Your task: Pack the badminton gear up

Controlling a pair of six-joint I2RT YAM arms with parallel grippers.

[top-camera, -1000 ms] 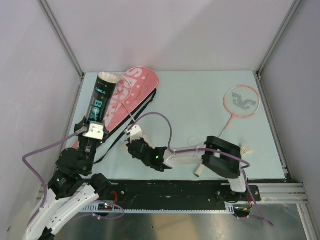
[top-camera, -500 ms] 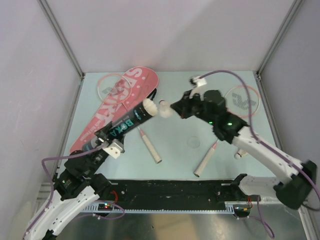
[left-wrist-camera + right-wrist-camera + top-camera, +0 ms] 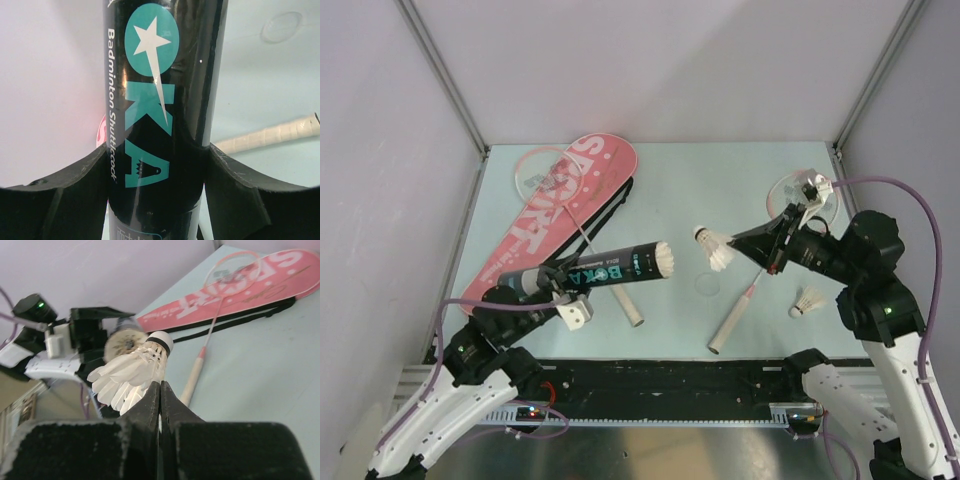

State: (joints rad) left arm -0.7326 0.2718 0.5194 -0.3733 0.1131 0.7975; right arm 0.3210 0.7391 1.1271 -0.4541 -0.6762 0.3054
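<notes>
My left end effector (image 3: 156, 165) still grips the black tube (image 3: 615, 268), swung flatter than half a second back; right end effector (image 3: 160, 386) is pinched tight on a shuttlecock (image 3: 716, 248) by its feathers; it's backed off the tube mouth now, clear gap to its left; other shuttlecock (image 3: 807, 301) lies on the table (image 3: 670, 180) to its right.

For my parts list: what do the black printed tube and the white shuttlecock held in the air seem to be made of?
The black teal-printed tube looks like glossy coated cardboard or plastic: light streaks run along its smooth wall. The white shuttlecock seems real feather: separate, overlapping matte vanes; its rounded, black-banded head may be cork or foam.
</notes>
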